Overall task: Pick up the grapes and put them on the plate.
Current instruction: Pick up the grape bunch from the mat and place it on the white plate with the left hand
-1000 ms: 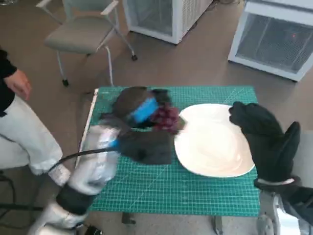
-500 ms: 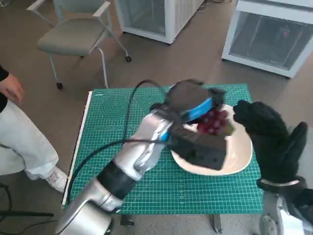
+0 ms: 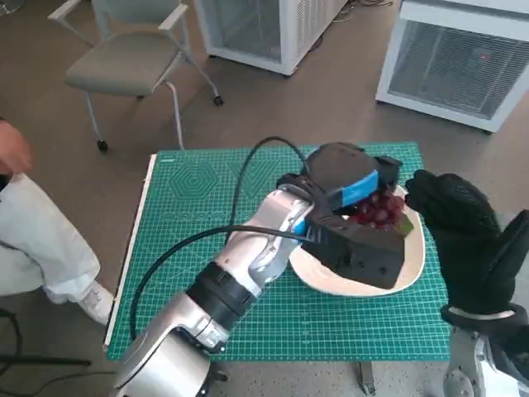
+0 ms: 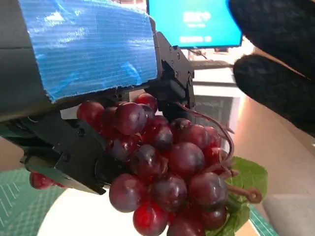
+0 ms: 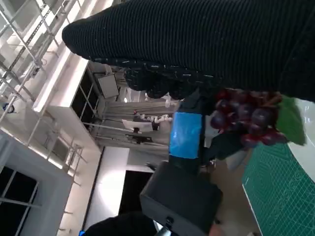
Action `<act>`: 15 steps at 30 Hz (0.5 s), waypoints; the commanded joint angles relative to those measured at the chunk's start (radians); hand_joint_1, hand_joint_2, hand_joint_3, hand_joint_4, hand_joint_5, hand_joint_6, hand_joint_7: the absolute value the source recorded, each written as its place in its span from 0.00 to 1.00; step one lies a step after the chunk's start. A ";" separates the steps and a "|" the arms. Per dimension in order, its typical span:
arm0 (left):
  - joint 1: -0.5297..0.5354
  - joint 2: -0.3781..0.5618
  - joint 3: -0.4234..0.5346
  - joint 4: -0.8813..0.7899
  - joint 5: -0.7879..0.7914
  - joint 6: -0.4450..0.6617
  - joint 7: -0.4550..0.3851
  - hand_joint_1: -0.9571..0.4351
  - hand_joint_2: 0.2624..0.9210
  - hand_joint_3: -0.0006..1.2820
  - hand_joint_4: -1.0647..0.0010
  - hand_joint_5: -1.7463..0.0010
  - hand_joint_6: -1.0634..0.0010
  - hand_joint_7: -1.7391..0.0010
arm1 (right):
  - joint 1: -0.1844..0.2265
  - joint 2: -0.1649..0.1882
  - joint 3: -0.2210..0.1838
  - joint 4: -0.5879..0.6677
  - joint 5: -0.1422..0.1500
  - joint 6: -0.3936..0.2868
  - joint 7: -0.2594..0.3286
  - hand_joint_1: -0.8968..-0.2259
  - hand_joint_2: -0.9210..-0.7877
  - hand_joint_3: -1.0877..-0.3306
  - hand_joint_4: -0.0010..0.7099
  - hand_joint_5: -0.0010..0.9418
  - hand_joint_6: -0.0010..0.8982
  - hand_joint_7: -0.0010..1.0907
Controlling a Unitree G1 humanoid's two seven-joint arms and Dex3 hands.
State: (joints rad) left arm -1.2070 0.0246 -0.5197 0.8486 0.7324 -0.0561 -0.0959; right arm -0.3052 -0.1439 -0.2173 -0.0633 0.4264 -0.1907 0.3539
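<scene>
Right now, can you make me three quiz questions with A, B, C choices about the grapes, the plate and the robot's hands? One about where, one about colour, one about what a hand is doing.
1. Where is the bunch of dark red grapes?
A. above the round white plate
B. on the floor
C. on the grey chair

2. What colour is the gridded mat on the table?
A. yellow
B. green
C. pink

3. What is the blue-taped black left hand doing?
A. resting flat on the mat
B. holding nothing
C. holding the grapes

Answers: 1 A, the head view shows the bunch over the plate's far side. 2 B, the mat is green. 3 C, the left wrist view shows the black fingers around the bunch.
</scene>
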 commanded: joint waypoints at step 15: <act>-0.016 -0.013 0.023 0.013 -0.073 0.022 -0.091 0.64 0.94 0.14 0.60 0.56 0.65 0.50 | 0.032 0.003 0.003 -0.002 -0.009 0.006 -0.017 0.78 0.00 0.59 0.59 0.79 0.24 0.89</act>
State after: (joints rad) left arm -1.2080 0.0186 -0.5073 0.8695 0.6841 -0.0456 -0.1498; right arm -0.2959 -0.1436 -0.2162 -0.0659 0.4256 -0.1930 0.3456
